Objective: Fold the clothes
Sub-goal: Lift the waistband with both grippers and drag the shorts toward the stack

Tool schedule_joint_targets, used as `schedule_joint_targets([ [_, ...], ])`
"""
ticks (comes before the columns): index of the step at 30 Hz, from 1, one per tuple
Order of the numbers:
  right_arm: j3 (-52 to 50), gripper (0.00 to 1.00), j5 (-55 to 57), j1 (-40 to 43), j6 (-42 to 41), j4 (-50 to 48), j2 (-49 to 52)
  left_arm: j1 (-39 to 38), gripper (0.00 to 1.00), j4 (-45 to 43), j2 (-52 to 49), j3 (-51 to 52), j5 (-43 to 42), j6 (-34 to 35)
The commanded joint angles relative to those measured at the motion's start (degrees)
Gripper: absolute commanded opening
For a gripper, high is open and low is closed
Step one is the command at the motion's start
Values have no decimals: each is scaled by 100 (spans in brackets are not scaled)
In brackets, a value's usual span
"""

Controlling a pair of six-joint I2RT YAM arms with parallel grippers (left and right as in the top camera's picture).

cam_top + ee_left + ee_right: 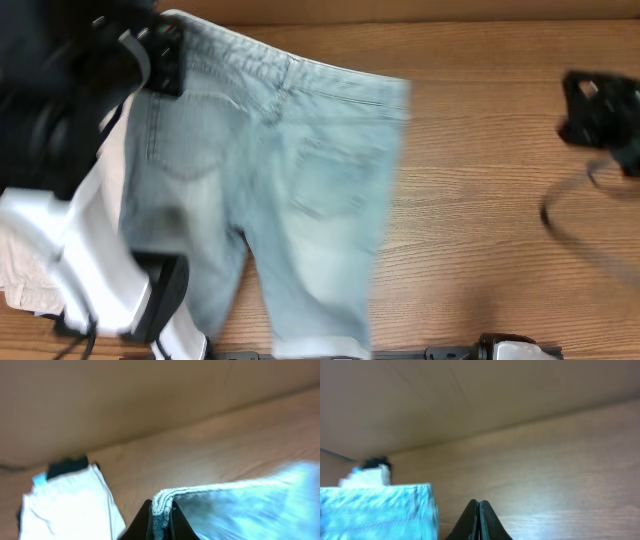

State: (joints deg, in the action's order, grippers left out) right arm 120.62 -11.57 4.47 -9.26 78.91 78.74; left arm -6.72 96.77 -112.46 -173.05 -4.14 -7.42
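Observation:
The light-blue denim shorts (290, 190) are held up in the air above the wooden table (480, 200), waistband towards the back, cuffed legs towards the front edge. My left gripper (160, 55) is at the back left, shut on the edge of the shorts; in the left wrist view a folded denim edge (165, 497) is pinched between the jaws (161, 510). My right gripper (585, 110) hovers blurred at the far right, away from the shorts. In the right wrist view its jaws (478, 507) are shut and empty, with the shorts (375, 510) to the left.
A pile of white and pale garments (40, 260) lies at the left, also in the left wrist view (65, 505). A brown wall (150, 400) runs along the back. Arm bases (500, 350) sit at the front edge.

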Motion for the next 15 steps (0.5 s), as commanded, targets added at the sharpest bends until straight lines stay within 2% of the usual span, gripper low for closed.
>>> schedule_joint_targets([
  [1, -79, 4, 203, 9, 79, -87, 903, 28, 4, -192, -730, 149, 203, 59],
  [3, -79, 4, 129, 9, 81, -234, 1460, 26, 6, -291, -1231, 201, 103, 59],
  [6, -79, 4, -269, 2, 140, -520, 2337, 28, 26, -481, -2050, 223, 96, 57],
  [7, -79, 4, -415, -4, 195, -586, 2514, 28, 40, -535, -2271, 223, 109, 57],
  [8, -79, 6, -605, -17, 205, -675, 2771, 28, 48, -586, -2542, 223, 146, 55],
  [9, -79, 8, -772, -37, 208, -765, 3003, 35, 50, -608, -2765, 223, 181, 55],
  [11, -79, 15, -962, -120, 208, -925, 3377, 46, 54, -623, -3095, 223, 179, 59],
  [13, -79, 29, -1117, -282, 227, -1073, 3711, 70, 59, -612, -3379, 223, 177, 68],
  [15, -79, 39, -1189, -520, 225, -1217, 3995, 94, 62, -601, -3512, 223, 179, 157],
])
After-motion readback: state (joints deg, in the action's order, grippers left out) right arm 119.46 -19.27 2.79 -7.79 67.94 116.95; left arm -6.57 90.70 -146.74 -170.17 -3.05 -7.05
